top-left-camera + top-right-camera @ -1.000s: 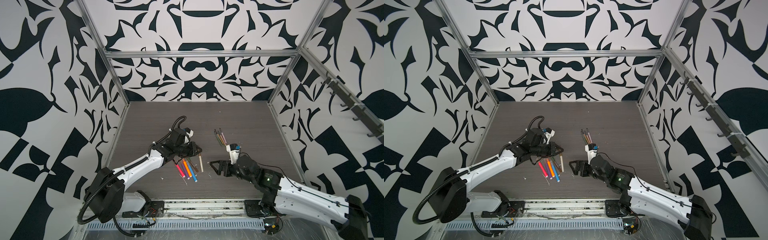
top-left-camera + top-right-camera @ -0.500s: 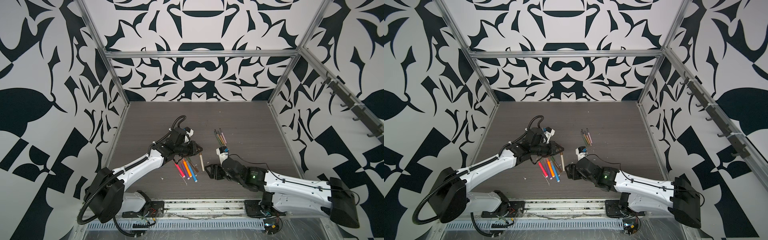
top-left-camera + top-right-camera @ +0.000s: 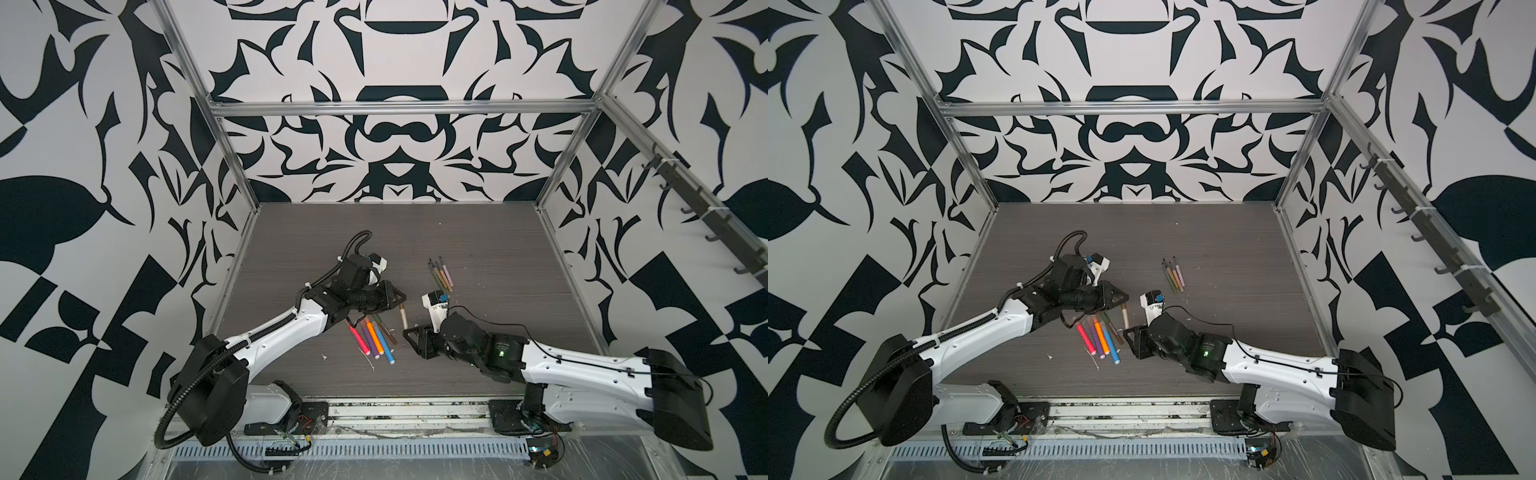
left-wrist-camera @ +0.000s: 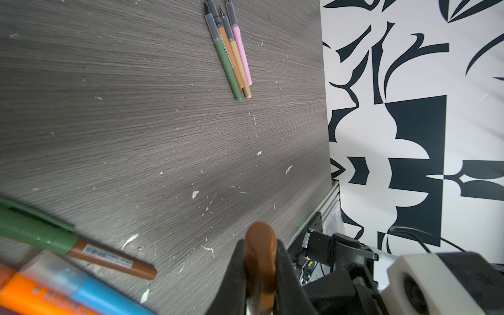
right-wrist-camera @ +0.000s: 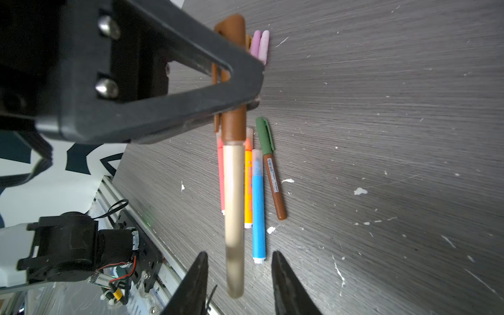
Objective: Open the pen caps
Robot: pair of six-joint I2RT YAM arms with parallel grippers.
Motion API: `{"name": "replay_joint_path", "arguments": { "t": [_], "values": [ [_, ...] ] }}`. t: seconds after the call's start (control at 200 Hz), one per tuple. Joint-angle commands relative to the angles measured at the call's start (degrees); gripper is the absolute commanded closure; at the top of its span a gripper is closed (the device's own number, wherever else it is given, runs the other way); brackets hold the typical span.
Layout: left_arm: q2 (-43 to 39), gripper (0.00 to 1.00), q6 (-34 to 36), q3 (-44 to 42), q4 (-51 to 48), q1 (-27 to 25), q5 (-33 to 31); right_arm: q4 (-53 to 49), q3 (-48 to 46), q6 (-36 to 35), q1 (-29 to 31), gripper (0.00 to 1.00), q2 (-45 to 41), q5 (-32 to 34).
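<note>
My left gripper (image 3: 400, 300) (image 4: 260, 243) is shut on the brown pen cap (image 4: 260, 236) (image 5: 234, 128) of a tan pen (image 3: 402, 318) (image 5: 234, 204), held well above the table. The pen's body points at my right gripper (image 3: 407, 331) (image 5: 240, 253). That gripper is open, with a finger on each side of the pen's far end and a gap on both sides. Several bright pens (image 3: 374, 338) (image 3: 1100, 338) lie side by side below the held pen. A brown pen (image 5: 275, 188) with a green cap (image 5: 264, 133) lies beside them. Pink and lilac caps (image 5: 260, 45) lie behind the left fingers.
Several thin uncapped pens (image 3: 440, 272) (image 4: 231, 54) lie together farther back on the dark wood table (image 3: 478, 249). A metal rail (image 3: 395, 409) runs along the front edge. Patterned walls close in three sides.
My right arm has reached lower and to the left, bringing its gripper up to the tan pen's end. Its fingers have narrowed around it. The left gripper has held still.
</note>
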Motion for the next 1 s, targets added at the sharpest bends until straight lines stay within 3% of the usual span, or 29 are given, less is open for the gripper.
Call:
{"name": "replay_joint_path", "arguments": {
  "t": [0.0, 0.635, 0.995],
  "values": [
    [-1.6, 0.99, -1.1, -0.2, 1.8, 0.1, 1.3, 2.2, 0.9, -0.4, -0.2, 0.61, -0.1, -1.7],
    [-2.3, 0.99, -2.7, -2.1, 3.6, 0.1, 2.3, 0.1, 3.3, -0.9, -1.0, 0.72, 1.6, -1.0],
    [-2.0, 0.99, -3.1, -3.2, 4.8, 0.1, 2.5, 0.4, 4.9, -0.7, -5.2, 0.74, 2.8, -5.3]
  ]
}}
